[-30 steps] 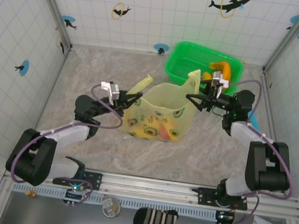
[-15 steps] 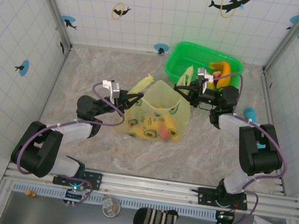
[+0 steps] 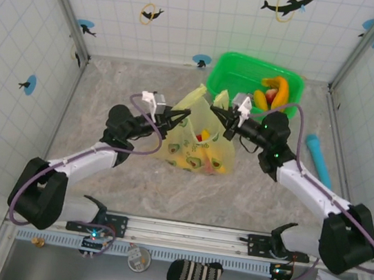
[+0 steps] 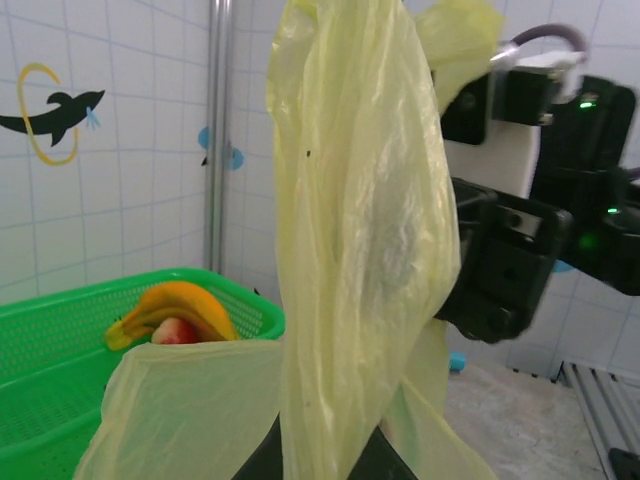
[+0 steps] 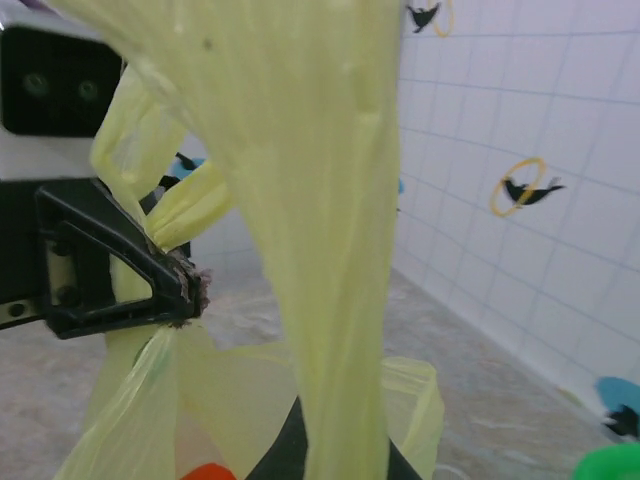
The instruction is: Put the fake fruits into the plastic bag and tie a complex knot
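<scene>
- The plastic bag (image 3: 198, 150) sits on the marble-look table (image 3: 112, 81) between the two arms, just in front of the green basket (image 3: 233, 68), with its mouth pulled upward
- The left gripper (image 3: 184, 116) is clenched on the left handle strip (image 3: 197, 97); in the left wrist view this strip (image 4: 350, 230) rises straight up from between its fingers
- The right gripper (image 3: 216, 110) is clamped tight on the right handle strip (image 3: 221, 97); in the right wrist view that strip (image 5: 310, 200) stands as a taut band
- The two strips are drawn up close together but remain separate and untied
- Each wrist camera looks at the other gripper across the bag: the right one (image 4: 478, 262) and the left one (image 5: 185, 290), which pinches yellow-green film
- Fake fruits (image 3: 202, 137) show red and yellow inside the bag
- A banana (image 3: 279, 90) and a red piece (image 3: 270, 94) lie in the basket
- A cyan cylinder (image 3: 317, 158) lies on the table to the right, well apart from the bag
</scene>
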`<move>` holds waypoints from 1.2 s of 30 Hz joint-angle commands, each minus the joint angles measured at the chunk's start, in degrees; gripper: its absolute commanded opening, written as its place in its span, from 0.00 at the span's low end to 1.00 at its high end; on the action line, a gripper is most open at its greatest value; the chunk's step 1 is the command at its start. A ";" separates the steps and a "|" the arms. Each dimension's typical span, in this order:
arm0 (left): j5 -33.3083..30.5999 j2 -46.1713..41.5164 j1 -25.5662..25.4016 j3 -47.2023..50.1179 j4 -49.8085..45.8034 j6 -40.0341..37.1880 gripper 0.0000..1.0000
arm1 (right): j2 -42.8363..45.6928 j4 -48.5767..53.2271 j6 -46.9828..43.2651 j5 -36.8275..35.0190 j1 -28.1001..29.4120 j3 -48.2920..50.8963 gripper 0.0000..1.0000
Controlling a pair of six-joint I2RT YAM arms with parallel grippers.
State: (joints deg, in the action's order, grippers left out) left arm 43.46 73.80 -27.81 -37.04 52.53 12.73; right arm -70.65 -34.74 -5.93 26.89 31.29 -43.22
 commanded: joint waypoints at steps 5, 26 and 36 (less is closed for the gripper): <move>-6.20 1.13 -1.87 -5.76 -17.39 0.04 0.00 | 5.32 6.34 -14.06 -25.40 6.80 5.52 0.00; -9.40 3.46 -9.66 -12.64 -27.77 -7.18 0.21 | -1.48 10.01 -14.30 -27.89 12.32 -1.38 0.00; -12.12 3.44 -10.16 -12.31 -24.21 -4.94 0.43 | -2.35 9.97 -13.40 -27.65 13.00 -1.72 0.00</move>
State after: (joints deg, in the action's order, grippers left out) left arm 32.47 77.30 -37.43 -48.45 26.06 7.35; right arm -72.47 -23.66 -19.92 -1.50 43.29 -43.09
